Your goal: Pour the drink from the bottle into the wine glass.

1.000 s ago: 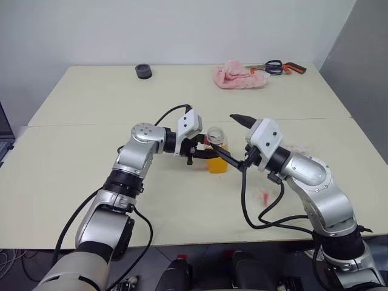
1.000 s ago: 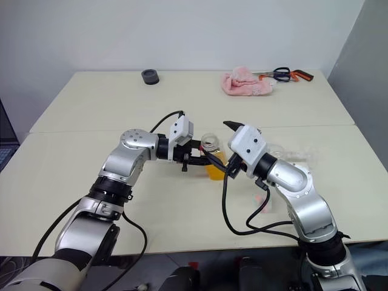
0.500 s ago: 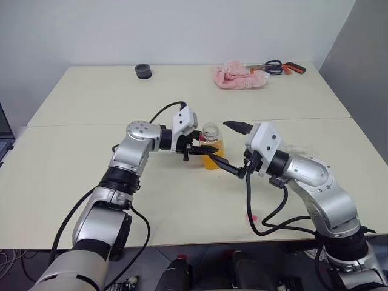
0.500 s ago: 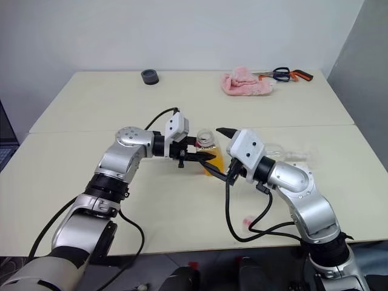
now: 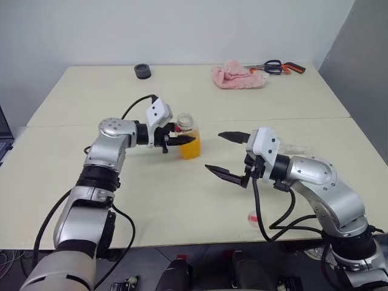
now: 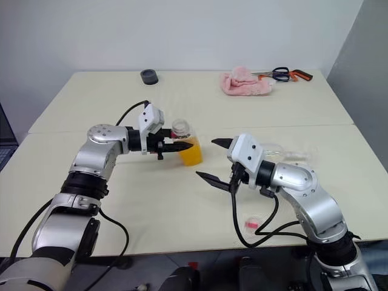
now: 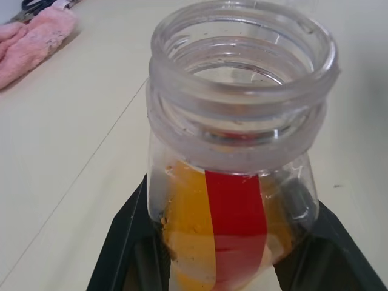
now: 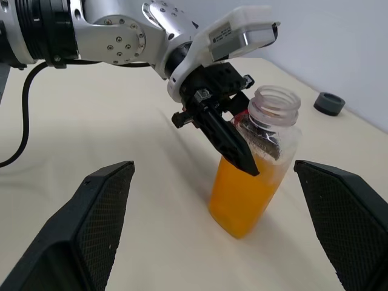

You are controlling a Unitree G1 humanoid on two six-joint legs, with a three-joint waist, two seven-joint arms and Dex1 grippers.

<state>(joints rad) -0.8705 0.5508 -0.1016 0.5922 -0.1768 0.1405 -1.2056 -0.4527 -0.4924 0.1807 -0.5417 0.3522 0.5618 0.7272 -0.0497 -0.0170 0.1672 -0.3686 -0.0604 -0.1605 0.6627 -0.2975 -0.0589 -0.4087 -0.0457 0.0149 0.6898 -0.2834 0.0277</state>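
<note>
- Left tool (image 5: 182, 139) was clamped on the bottle (image 5: 189, 140) just below its neck; bottle upright, cap off, mouth open, w/ its base at or just above the desk (image 5: 91, 97) — couldn't tell which.
- Drink (image 8: 242, 197) filled the lower part of the bottle, orange; red label strip (image 7: 236, 224) faced the left wrist cam.
- Right tool (image 5: 225, 154) had its fingers wide apart, nothing between them; it hung above the desk, well apart from the bottle, pointing toward it.
- Wine glass (image 6: 276, 150) lay on its side on the desk just behind the right tool, partly hidden by that arm.
- Small red-and-clear bit (image 5: 253, 217) lay on the desk below the right arm, near the front edge.
- Far beyond both tools: pink cloth (image 5: 236, 76), scissors (image 5: 276, 65), dark round cap (image 5: 142, 71).
</note>
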